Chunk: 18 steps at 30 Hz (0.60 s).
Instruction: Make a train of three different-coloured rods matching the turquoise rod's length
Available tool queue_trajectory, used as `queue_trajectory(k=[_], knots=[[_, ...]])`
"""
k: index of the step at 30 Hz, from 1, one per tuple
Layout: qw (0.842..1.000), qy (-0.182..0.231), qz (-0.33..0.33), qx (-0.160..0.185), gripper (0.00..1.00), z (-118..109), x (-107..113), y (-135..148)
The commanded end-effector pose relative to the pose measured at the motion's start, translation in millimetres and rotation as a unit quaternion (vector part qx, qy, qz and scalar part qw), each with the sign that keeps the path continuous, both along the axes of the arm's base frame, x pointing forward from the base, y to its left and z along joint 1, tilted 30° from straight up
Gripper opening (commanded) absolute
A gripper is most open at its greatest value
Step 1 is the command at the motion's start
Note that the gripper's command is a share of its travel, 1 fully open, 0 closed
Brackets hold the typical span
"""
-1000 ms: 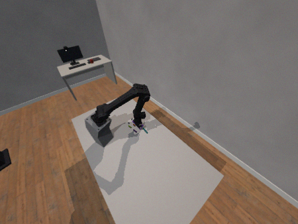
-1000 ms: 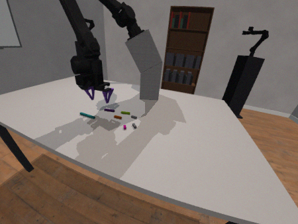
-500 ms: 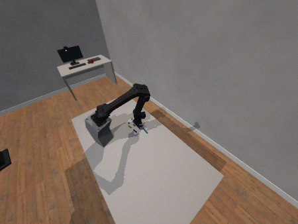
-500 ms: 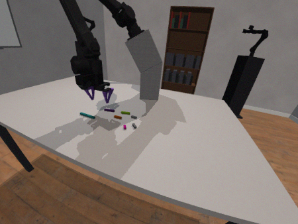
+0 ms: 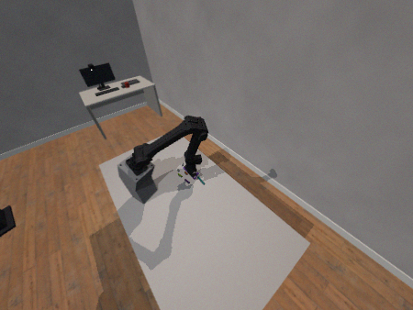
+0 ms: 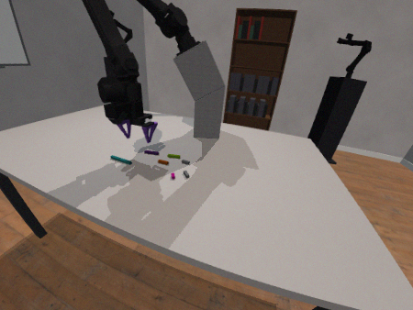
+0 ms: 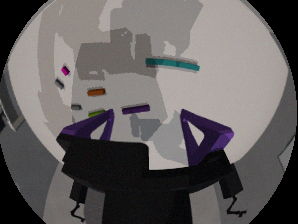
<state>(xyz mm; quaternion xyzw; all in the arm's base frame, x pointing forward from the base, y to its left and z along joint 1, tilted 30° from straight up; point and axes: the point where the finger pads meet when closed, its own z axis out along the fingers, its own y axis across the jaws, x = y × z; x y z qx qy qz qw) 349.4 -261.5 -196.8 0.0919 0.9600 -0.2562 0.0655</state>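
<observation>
My gripper (image 6: 138, 130) hangs open and empty above the table, over the purple rod (image 6: 151, 152); in the wrist view its fingers straddle the purple rod (image 7: 135, 108) from above. The turquoise rod (image 6: 121, 160) lies to the left, also seen in the wrist view (image 7: 173, 64). The orange rod (image 6: 163, 161), lime rod (image 6: 173, 156), two grey rods (image 6: 185, 161) (image 6: 185, 174) and the magenta rod (image 6: 173, 175) lie flat and apart to the right. In the wrist view the orange rod (image 7: 96, 92), lime rod (image 7: 97, 113) and magenta rod (image 7: 65, 70) show at left.
The arm's grey base block (image 6: 202, 92) stands behind the rods. A bookshelf (image 6: 259, 69) and a second black arm on a stand (image 6: 337, 115) are off the table at the back. The table's front edge (image 6: 184, 257) runs across the near side.
</observation>
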Motion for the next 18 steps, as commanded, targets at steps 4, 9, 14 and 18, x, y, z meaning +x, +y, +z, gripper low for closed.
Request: queue_trajectory(k=[4,9,14,18], knots=[[1.0,0.011,0.0,0.008,1.0,-5.2,-7.4,7.6],[1.0,-0.002,-0.01,0.007,1.0,-7.5,6.4,13.4],[0.997,-0.033,-0.064,0.013,1.0,-16.9,23.0,28.7],[0.989,-0.07,-0.13,0.02,1.0,-28.4,41.9,49.0]])
